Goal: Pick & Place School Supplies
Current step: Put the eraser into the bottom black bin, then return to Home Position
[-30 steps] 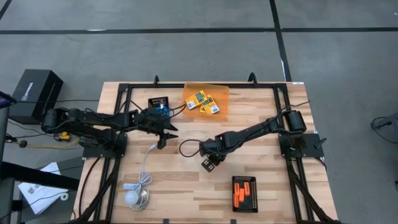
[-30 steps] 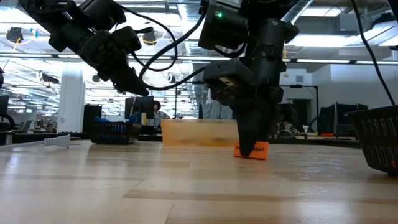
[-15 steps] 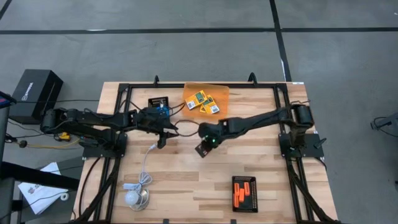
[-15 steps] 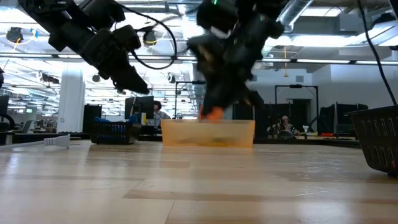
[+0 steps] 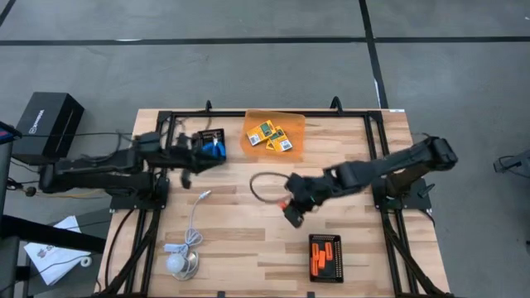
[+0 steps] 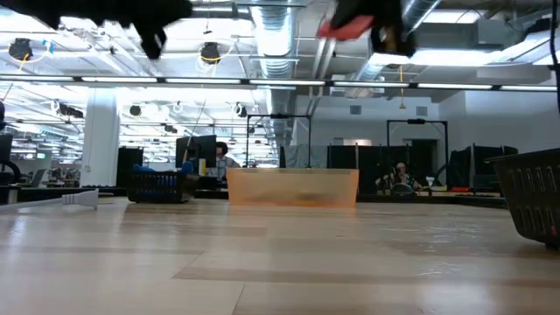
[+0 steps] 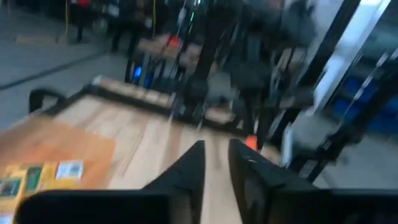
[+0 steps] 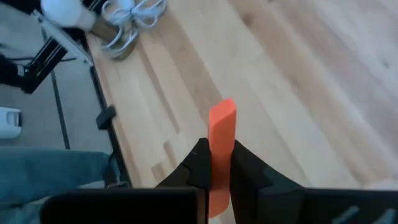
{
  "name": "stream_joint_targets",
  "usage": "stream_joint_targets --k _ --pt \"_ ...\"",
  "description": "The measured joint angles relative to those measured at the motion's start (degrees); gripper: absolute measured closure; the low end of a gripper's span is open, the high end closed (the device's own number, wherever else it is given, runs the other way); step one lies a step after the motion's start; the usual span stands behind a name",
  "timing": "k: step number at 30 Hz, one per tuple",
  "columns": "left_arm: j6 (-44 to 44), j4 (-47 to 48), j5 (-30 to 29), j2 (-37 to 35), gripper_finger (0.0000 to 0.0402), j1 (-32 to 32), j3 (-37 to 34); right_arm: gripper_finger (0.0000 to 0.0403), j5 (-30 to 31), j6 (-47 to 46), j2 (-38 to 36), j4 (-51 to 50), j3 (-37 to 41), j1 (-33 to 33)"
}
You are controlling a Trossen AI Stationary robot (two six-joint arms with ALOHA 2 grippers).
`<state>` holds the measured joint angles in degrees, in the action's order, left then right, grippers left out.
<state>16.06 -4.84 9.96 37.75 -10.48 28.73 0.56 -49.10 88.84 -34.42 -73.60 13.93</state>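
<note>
Both arms have pulled back since half a second ago. Left gripper [image 5: 184, 159] near scissors [image 5: 217, 147], fingers close together, empty. Three crayon boxes [image 5: 272, 136] (orange tray). Right gripper [image 5: 295, 212] clamps one orange stick [image 8: 221, 142]; carry level, release low over tray's four sticks [image 5: 318, 260].

Counter [image 5: 240, 240] layout, seen from overhead: crayon boxes [image 5: 271, 136] in a tray [image 5: 294, 124] at 12 o'clock; scissors [image 5: 217, 147] at 10 o'clock; cable with puck [image 5: 184, 261] at 7 o'clock; tray of sticks [image 5: 325, 257] at 5 o'clock. Right tool [image 5: 293, 212] sits near centre, holding a stick [image 8: 221, 127].
</note>
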Motion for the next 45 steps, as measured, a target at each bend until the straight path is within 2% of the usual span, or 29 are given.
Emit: stream_joint_targets --k 5,11,23,26,32,34,41,45 --pt "4.7 3.8 0.0 -9.8 0.0393 0.0 0.0 0.0381 7.0 -6.7 -1.1 -2.9 0.0 8.7" --pt "8.7 11.5 0.0 -15.0 0.0397 0.0 0.0 0.0381 10.1 -16.9 2.7 -8.2 0.0 17.1" --pt "9.9 12.0 0.9 -13.5 0.0401 0.0 -0.1 0.0381 9.8 -40.5 13.9 -9.0 0.0 32.6" --pt "9.9 12.3 0.9 -12.3 0.0401 0.0 -0.1 0.0381 10.5 -44.5 15.1 -8.9 0.0 34.1" --pt "9.9 12.1 1.5 -11.3 0.0401 0.0 -0.1 0.0380 17.6 -46.5 15.5 -9.4 0.0 34.5" --pt "9.9 12.0 1.5 -11.5 0.0401 0.0 -0.1 0.0358 17.8 -46.5 15.1 -11.9 0.0 34.0" --pt "9.9 11.6 1.5 -11.9 0.0399 0.0 -0.1 0.0230 17.9 -45.4 14.3 -18.7 0.0 32.5" --pt "9.9 11.5 1.5 -11.9 0.0399 0.0 -0.1 0.0182 17.6 -45.0 14.3 -19.5 0.0 32.2"
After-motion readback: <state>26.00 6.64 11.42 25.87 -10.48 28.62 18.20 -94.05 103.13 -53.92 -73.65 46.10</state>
